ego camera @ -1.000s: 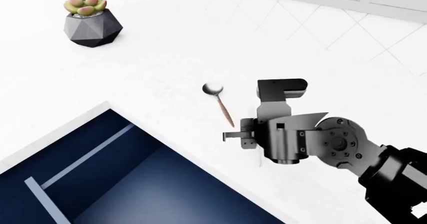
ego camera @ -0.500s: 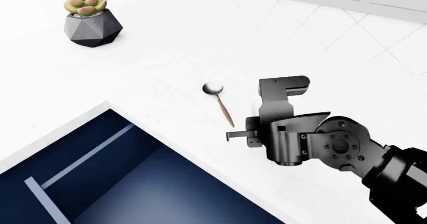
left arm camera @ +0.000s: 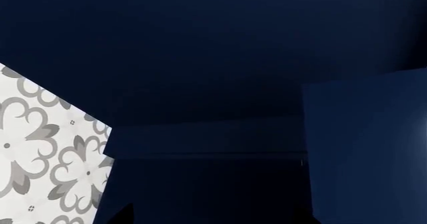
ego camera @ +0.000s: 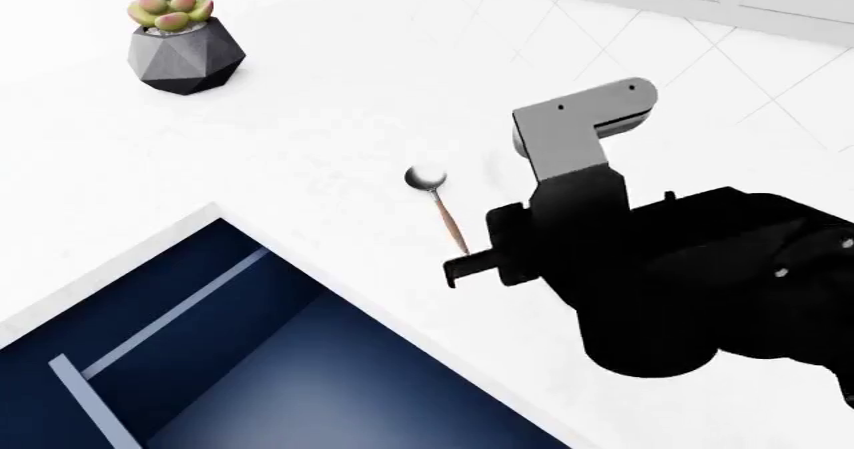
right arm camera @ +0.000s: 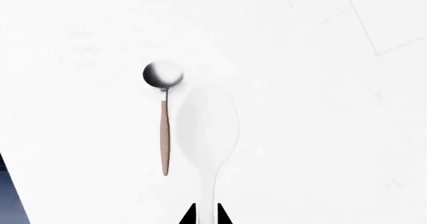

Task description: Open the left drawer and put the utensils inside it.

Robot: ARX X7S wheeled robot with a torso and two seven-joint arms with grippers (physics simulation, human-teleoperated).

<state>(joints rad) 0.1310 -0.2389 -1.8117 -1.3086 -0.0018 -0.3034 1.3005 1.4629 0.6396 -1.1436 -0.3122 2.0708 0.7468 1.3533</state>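
The white bench (ego camera: pixel 334 89) fills most of the head view, with pale tiled wall (ego camera: pixel 747 29) along its far edge. The drawer (ego camera: pixel 200 359) stands pulled out at the bench's near left edge, navy inside, with pale divider strips (ego camera: pixel 174 314) crossing it; nothing lies in the part that shows. The right arm (ego camera: pixel 694 279) reaches in over the near right part of the bench, dark and bulky, hiding part of its own gripper in that view. A grey faceted pot (ego camera: pixel 187 57) with a pink-green succulent sits near the far left corner.

The spoon (ego camera: pixel 438 207) lies flat on the bench, mid-way across, just beyond the drawer's far corner, bowl pointing away. In the right wrist view the spoon (right arm camera: pixel 163 119) lies beside a very pale utensil (right arm camera: pixel 212 134), the two close but apart. The right gripper (right arm camera: pixel 205 215) shows two dark fingertips (right arm camera: pixel 189 215) clamped on the pale utensil's handle. The left wrist view shows navy panels (left arm camera: pixel 220 59) and patterned floor (left arm camera: pixel 47 149); its jaws' dark tips just show at the bottom edge.
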